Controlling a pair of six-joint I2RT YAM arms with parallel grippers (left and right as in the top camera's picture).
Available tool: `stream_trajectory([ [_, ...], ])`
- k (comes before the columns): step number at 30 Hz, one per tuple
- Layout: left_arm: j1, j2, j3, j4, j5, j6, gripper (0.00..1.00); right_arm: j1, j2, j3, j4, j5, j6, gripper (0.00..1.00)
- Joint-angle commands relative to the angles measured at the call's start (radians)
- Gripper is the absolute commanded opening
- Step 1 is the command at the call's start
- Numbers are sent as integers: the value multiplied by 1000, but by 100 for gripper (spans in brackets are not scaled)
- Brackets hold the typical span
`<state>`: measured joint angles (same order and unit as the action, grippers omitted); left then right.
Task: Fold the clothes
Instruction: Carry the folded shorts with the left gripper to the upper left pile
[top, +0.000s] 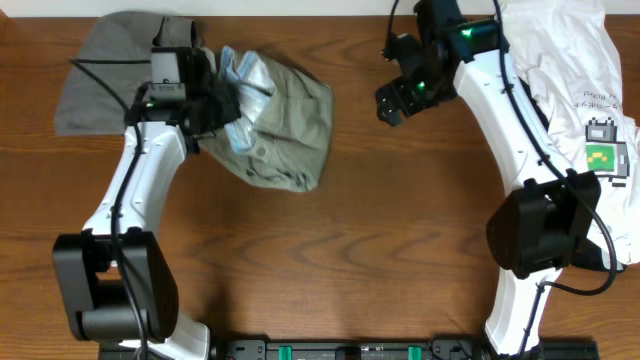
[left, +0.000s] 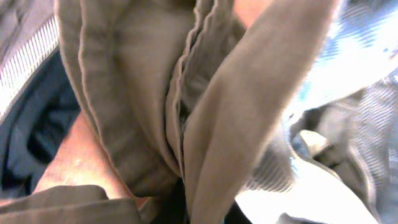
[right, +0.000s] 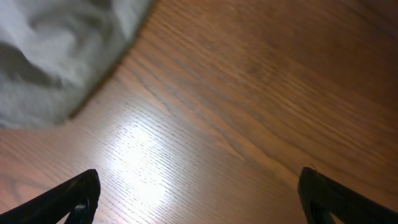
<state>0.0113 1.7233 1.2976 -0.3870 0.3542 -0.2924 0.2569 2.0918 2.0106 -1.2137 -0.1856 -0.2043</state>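
The clothes lie in three places. Crumpled khaki-olive shorts (top: 290, 125) with a pale blue-white lining turned out sit at the upper left of the table. My left gripper (top: 222, 105) is buried in their left side, shut on a fold of the khaki cloth (left: 217, 124), which fills the left wrist view and hides the fingers. My right gripper (top: 393, 102) hangs open over bare wood to the right of the shorts, its fingertips (right: 68, 199) wide apart with nothing between them. An edge of the shorts (right: 56, 56) shows at the right wrist view's upper left.
A grey garment (top: 100, 75) lies behind the left arm at the far left. A white tee with a green print (top: 575, 90) is spread at the right edge under the right arm. Navy cloth (left: 31, 137) shows beside the khaki folds. Brown wooden table (top: 350, 250).
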Motion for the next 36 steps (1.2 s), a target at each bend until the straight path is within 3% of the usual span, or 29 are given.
stream_trajectory([
  [1,5,-26,12,59,66,-99,6,-14,-6,10,-2,-6,28,99],
  [15,16,-25,12,574,108,-332,6,-16,-6,4,-5,-6,27,99],
  [23,113,-25,12,745,106,-445,6,-16,-6,3,-6,-5,24,99],
  [30,181,-25,12,909,101,-466,6,-16,-6,3,-6,-6,24,99],
  [36,212,-25,12,985,9,-525,6,-16,-6,3,-5,-6,24,99],
])
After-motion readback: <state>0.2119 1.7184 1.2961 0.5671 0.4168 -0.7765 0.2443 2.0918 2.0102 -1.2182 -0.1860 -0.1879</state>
